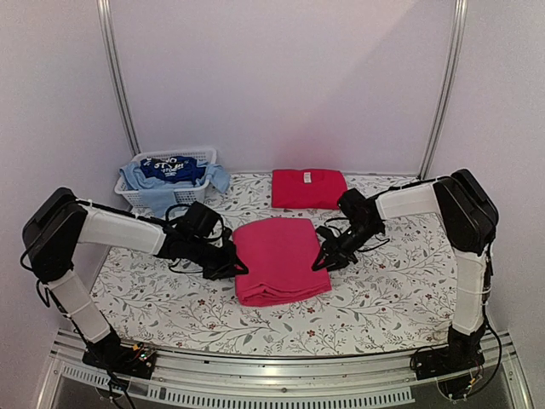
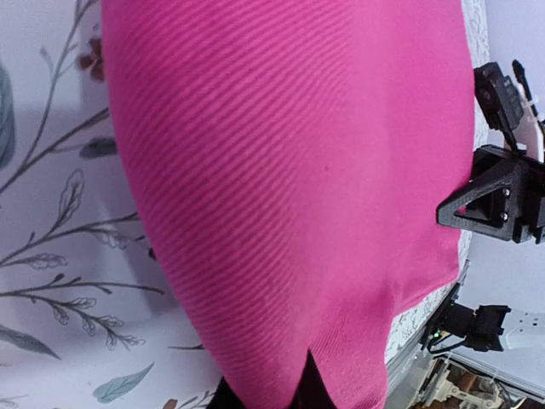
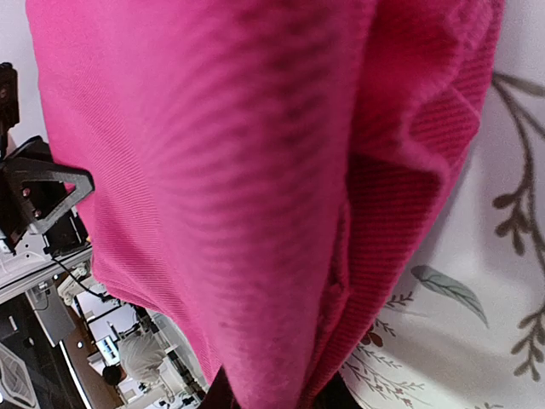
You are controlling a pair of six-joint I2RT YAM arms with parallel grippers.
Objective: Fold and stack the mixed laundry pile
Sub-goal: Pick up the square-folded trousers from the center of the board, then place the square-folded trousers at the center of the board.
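My left pincer (image 1: 225,264) grips the pink cloth (image 1: 279,260) at its left edge, my right pincer (image 1: 327,257) at its right edge — it lies straight between them, neither nearer.

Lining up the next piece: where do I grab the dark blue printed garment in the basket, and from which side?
Pinch the dark blue garment's bunched top, coming straight down: it lies uppermost on the light blue pieces, and the basket's walls block any sideways approach.
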